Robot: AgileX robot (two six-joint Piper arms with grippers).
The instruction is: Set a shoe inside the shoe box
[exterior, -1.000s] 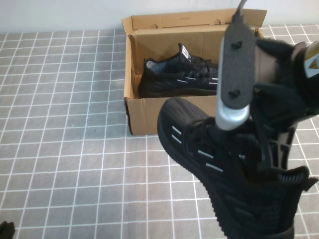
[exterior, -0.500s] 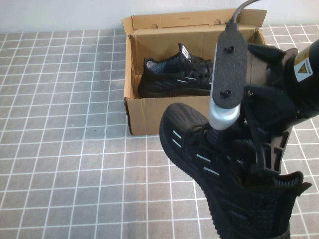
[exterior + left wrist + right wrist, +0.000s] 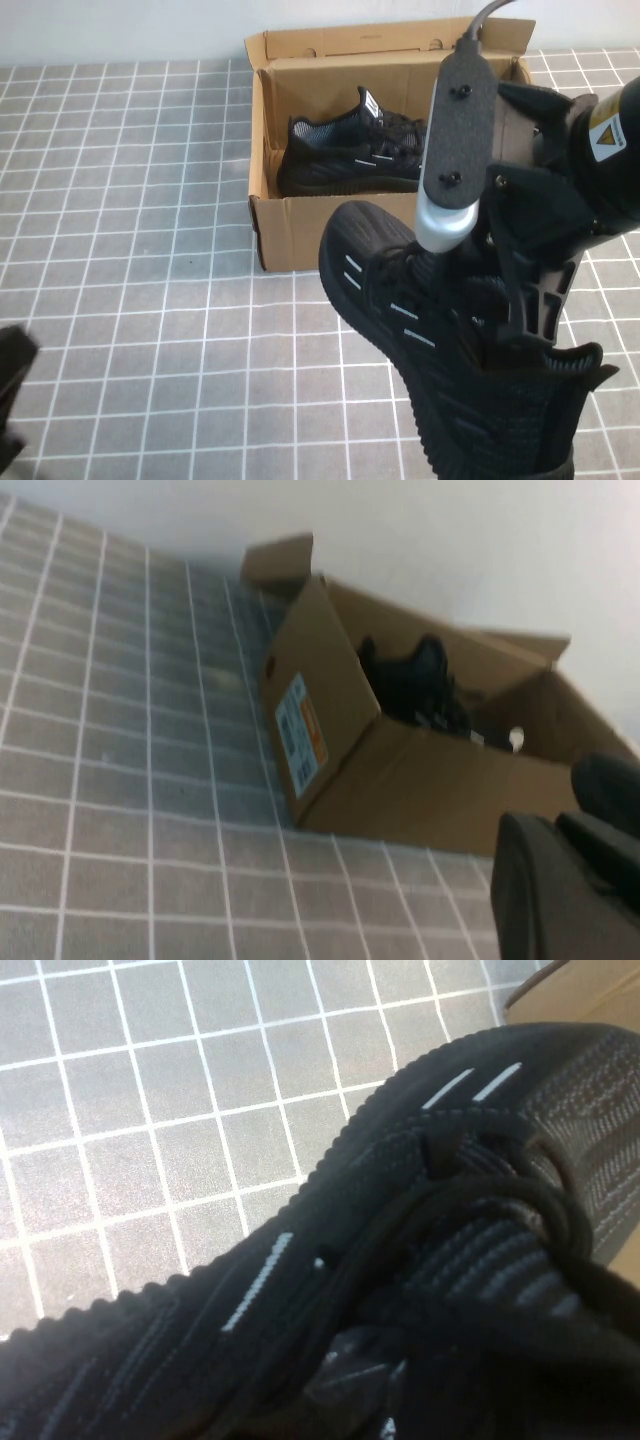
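Note:
The shoe (image 3: pixel 400 290), black knit with short white dashes, hangs in the air in front of the shoe box (image 3: pixel 300 225), toe toward its front wall. My right gripper (image 3: pixel 525 320) is shut on the shoe at its opening, fingers mostly buried in the collar. The shoe's laces and side (image 3: pixel 300 1290) fill the right wrist view. The brown cardboard shoe box (image 3: pixel 440 790) stands open at the back of the table. My left gripper (image 3: pixel 12 385) is raised at the near left edge, shut and empty; its fingers (image 3: pixel 560 890) show dark in the left wrist view.
A near-identical twin sneaker (image 3: pixel 350 155) lies inside the box, also seen as a dark twin shoe (image 3: pixel 420 680) from the left wrist. The box flaps (image 3: pixel 390 40) stand up at the back. Grey tiled tabletop (image 3: pixel 130 200) stretches to the left.
My left gripper has risen into view at the lower left corner. The right arm has tilted slightly, with the shoe staying in front of the box.

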